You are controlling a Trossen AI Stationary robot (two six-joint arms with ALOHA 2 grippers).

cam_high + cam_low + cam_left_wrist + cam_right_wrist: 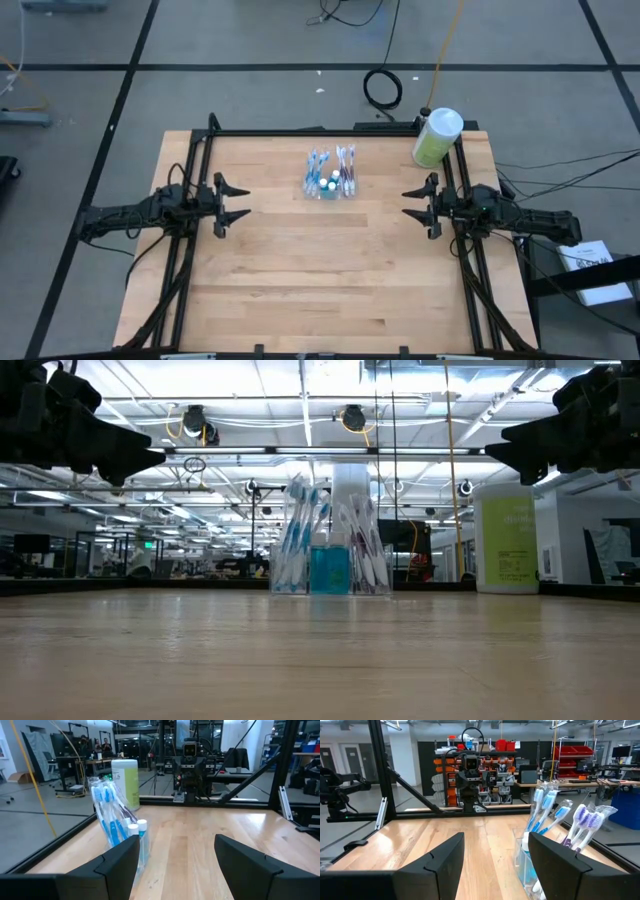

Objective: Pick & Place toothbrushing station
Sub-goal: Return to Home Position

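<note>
- The left pincer [240,200] hangs at the left edge of the pale wooden counter [320,280]. Its two dark fingers are spread wide with nothing between them, and they point inward across the boards.
- The right pincer [410,205] hangs at the right edge, facing the left one. It too is spread wide and empty.
- In the low view both pincers sit high above the counter surface, touching nothing.
- The small see-through, colourless plastic tray [306,187] stands on the counter roughly midway between the two arms. It is a little toward the far edge from the line joining them and well apart from both.
- Blue-and-white toothbrushes [318,163] stand upright in the tray on the left arm's side.
- Purple-and-white toothbrushes [346,165] stand upright in it on the right arm's side.
- Small white-capped bottles of blue liquid [328,184] sit low in the tray between the two bunches.
- A pale green cylindrical bottle with a white cap [436,137] stands upright at the far right corner of the counter, beside the black frame rail [300,131] and apart from the tray.
</note>
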